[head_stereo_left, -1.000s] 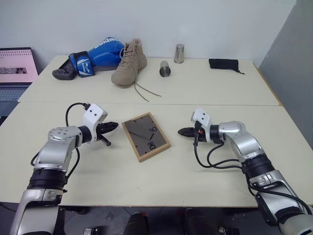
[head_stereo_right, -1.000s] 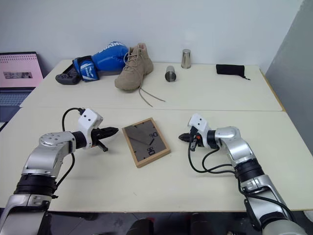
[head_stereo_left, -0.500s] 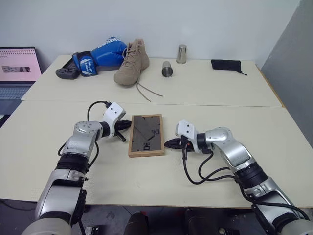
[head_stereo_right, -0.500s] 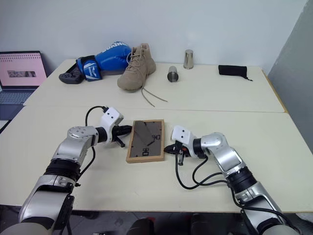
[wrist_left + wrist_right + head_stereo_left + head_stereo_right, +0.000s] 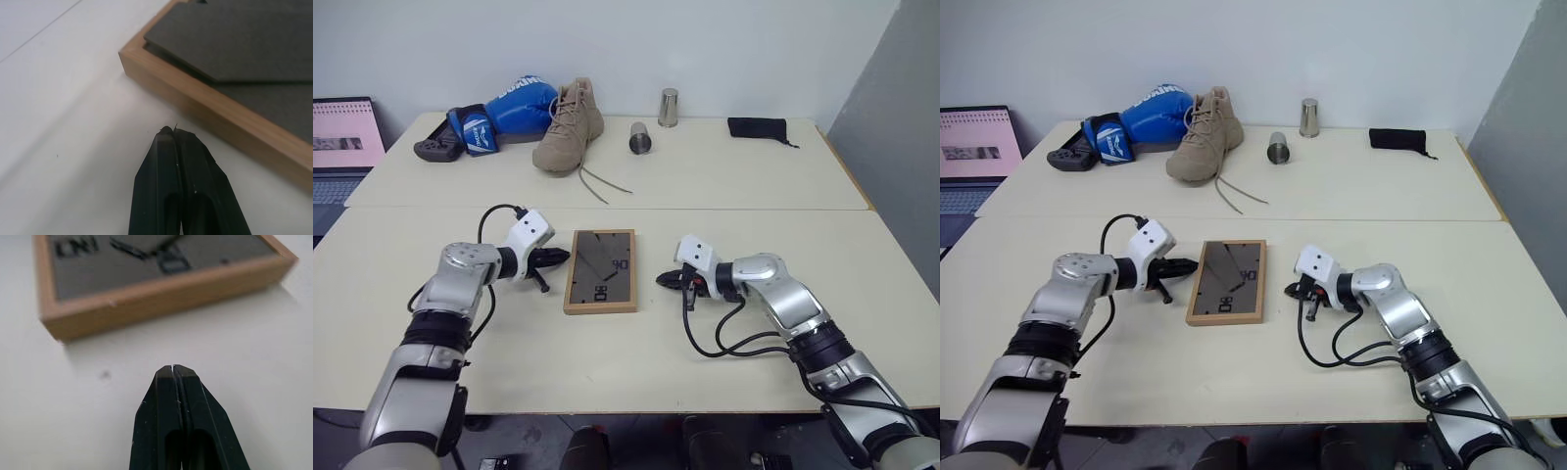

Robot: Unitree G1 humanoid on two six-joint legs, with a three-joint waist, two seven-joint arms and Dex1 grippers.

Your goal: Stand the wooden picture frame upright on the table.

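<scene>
We find our left gripper [image 5: 173,131] clenched on nothing, its tip just beside the left edge of the wooden picture frame [image 5: 601,270]. Our right gripper [image 5: 173,368] is clenched and empty too, near the frame's right edge but apart from it. The frame lies flat, dark back panel up, on the table [image 5: 724,186], just in front of the seam.

Both arms are built of rounded silver-grey metal segments with black joints. Each wrist carries a white boxy housing ahead of a black end effector, left [image 5: 558,258] and right [image 5: 666,280], with tapering fingers. Loose black cables loop along each forearm.
</scene>
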